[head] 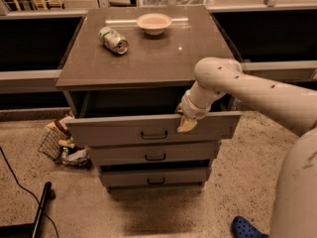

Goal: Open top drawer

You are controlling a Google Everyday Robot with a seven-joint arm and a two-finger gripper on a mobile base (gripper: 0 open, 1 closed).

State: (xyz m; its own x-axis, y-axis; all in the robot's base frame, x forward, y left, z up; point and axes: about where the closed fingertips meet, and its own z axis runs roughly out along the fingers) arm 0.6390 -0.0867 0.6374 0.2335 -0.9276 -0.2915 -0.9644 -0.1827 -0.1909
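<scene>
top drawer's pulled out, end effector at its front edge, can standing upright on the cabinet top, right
Not upright: the camera view shows the can lying on its side on the cabinet top. The top drawer is pulled out, with the end effector at its front edge.

Brown cabinet top (163, 58), bearing a can (113, 39) on its side at back left and an upright shallow bowl (154, 23) near it, apart. Gripper (186, 124) lower, against the upper edge of the top drawer (109, 130).
</scene>
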